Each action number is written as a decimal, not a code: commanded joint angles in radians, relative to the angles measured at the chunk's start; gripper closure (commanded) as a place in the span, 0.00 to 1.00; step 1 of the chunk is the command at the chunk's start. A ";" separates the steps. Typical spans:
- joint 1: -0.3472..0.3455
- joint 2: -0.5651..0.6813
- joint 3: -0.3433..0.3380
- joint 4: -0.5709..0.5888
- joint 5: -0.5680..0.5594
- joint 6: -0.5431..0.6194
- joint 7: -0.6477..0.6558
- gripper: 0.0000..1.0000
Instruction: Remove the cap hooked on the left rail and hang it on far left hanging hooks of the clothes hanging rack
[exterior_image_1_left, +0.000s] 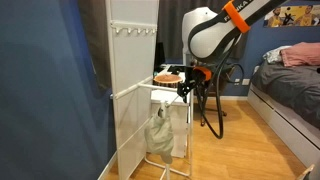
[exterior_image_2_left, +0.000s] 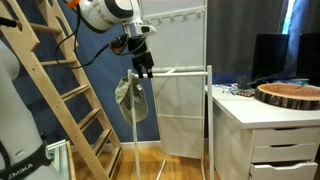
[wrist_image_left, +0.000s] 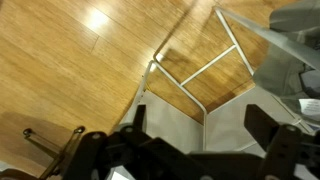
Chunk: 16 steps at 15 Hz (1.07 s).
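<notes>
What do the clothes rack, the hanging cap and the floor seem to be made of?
Clothes rack: probably metal tubing painted white; thin straight bars, smooth even coat. Cap: seemingly soft fabric, pale greenish; it sags limply where it hangs. Floor: wood or wood-look laminate, glossy; plank seams and a bright reflection show.

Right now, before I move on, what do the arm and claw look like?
The arm is white with rounded joints and an orange band carrying dark markings. The claw is black and blocky. Black cables loop off the arm.
</notes>
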 joint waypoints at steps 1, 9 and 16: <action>0.025 0.002 -0.025 0.001 -0.010 -0.003 0.007 0.00; 0.062 -0.003 -0.043 -0.011 0.041 0.024 -0.060 0.00; 0.206 -0.075 -0.141 -0.113 0.326 0.105 -0.336 0.00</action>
